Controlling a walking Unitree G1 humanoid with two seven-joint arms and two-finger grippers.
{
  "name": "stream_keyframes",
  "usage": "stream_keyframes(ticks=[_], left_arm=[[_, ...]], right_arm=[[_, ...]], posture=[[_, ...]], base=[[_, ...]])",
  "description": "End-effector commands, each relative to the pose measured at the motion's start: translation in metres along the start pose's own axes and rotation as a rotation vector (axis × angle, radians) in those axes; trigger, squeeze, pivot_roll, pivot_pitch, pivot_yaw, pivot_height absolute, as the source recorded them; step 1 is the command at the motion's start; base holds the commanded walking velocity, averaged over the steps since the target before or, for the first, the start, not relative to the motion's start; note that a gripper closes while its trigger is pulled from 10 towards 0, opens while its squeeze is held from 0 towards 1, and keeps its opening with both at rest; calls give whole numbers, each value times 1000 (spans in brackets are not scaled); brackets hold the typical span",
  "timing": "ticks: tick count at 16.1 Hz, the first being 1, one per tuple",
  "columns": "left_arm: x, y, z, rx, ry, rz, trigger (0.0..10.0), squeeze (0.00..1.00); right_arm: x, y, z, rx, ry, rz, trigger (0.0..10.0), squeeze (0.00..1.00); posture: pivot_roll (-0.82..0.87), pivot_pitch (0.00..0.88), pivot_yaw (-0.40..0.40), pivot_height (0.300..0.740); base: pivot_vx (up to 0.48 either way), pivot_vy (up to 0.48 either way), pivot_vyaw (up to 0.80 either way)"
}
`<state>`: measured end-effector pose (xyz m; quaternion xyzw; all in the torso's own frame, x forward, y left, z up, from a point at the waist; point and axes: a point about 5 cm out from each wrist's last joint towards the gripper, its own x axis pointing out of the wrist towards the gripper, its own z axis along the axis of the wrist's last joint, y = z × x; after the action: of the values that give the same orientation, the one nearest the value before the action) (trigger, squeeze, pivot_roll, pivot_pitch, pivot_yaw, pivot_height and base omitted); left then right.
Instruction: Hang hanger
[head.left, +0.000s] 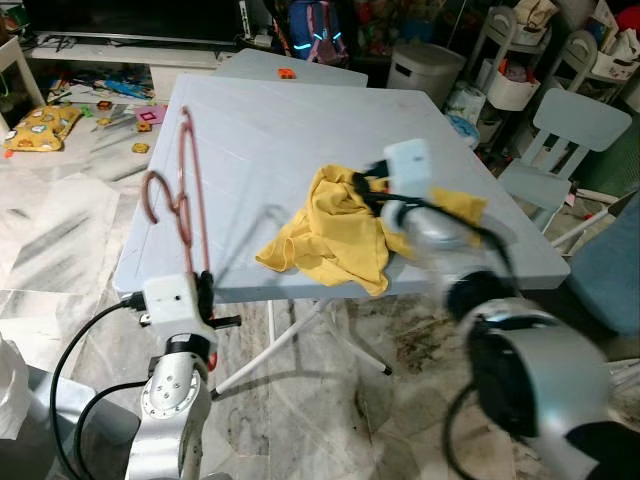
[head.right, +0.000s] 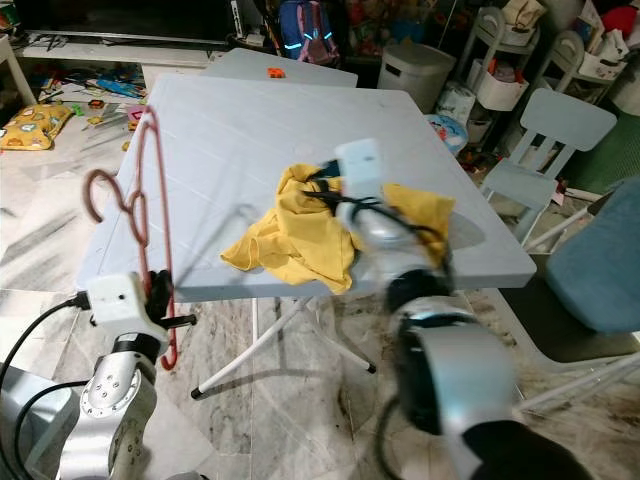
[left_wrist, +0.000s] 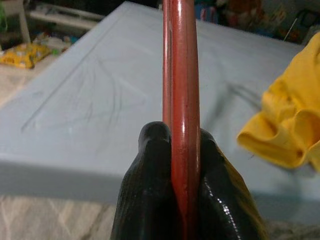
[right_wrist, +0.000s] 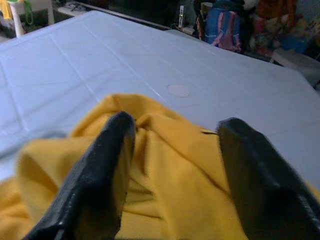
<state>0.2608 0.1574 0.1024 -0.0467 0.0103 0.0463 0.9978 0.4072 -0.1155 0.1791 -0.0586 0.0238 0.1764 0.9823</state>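
Observation:
A red hanger stands upright at the near left edge of the light grey table, hook curling to the left. My left gripper is shut on its lower bar; in the left wrist view the red rod runs between the black fingers. A crumpled yellow garment lies near the table's front edge. My right gripper hovers open just over the garment, one finger to each side of a fold. The right arm is blurred.
A white chair and a blue seat stand to the right of the table. Behind it are a second table, a grey bin and storage carts. Toys lie on the floor to the left.

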Motion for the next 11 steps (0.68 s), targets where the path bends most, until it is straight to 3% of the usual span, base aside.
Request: stream_keyframes(ticks=[1,3,5,8,11], left_arm=[[3,-5,18,16,-65,-17,10000,0],[0,-4,39,32,-125,-37,10000,0],[-3,-1,51,43,-148,-46,10000,0],[-1,2,52,51,-144,-44,10000,0],[0,0,54,41,-142,-45,10000,0]], right_arm=[[-2,-5,2,5,-18,29,10000,1000],[-14,-24,-8,-20,8,80,10000,1000],[-30,-31,-34,-72,111,178,10000,1000],[-40,-31,-53,-93,208,257,10000,1000],[-48,-41,-53,-54,233,287,10000,1000]], posture=[[11,0,-112,740],[-2,0,-103,740],[-9,0,-97,740],[-13,0,-92,740],[-17,0,-91,740]], base=[[0,0,0],[0,0,0],[0,0,0],[165,0,0],[314,0,0]])
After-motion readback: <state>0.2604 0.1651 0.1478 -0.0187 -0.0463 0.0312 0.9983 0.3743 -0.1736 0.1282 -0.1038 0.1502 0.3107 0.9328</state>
